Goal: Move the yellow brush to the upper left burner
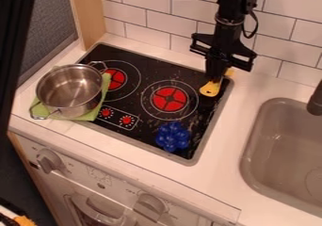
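- White oven front (100, 189): nearest the camera, below the cooktop's near edge, with grey knobs along it.
- Black cooktop (143, 66): the landmark, set into the white surface (217, 178). Left and right here are as the camera sees them.
- Blue cluster of round beads or berries (172, 136): on the cooktop, towards its near right corner.
- Two small red dials (127, 121): on the cooktop near its front edge, left of the blue cluster.
- Metal pot (70, 91): over the cooktop's left side, upright, a handle on either side, with green cloth (91, 113) underneath.
- Left burner (114, 79): red-centred, on the far left part of the cooktop, just beside the pot.
- Right burner (169, 99): red-centred, right of the cooktop's middle.
- Yellow brush (210, 89): at the cooktop's far right corner, well apart from the left burner.
- Gripper (215, 78): pointing down at the cooktop's far right corner, right over the brush and covering part of it. I cannot tell how wide the jaws stand, nor whether they grip the brush.
- Grey sink (286, 147): to the cooktop's right.
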Motion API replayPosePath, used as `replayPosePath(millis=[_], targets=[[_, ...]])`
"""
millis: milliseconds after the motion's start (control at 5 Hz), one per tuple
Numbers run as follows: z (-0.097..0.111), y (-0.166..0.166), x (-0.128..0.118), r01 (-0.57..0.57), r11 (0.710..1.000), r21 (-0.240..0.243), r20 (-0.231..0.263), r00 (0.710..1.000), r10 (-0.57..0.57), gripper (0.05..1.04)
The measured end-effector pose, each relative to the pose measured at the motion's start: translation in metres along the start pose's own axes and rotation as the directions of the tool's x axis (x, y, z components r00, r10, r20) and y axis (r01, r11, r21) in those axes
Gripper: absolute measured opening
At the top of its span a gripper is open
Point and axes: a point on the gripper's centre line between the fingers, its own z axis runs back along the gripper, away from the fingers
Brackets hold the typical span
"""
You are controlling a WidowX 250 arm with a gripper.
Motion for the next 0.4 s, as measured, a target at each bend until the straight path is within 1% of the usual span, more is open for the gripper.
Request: replayPosePath(millis=[200,400], targets=[[-0.0003,0.0077,-0.0013,-0.007,1.000,-0.007,-0.013,1.000,0.007,0.104],[-0.0002,0.0095,-0.0004,0.000,1.000,-0.023,-0.010,1.000,0.000,0.286]])
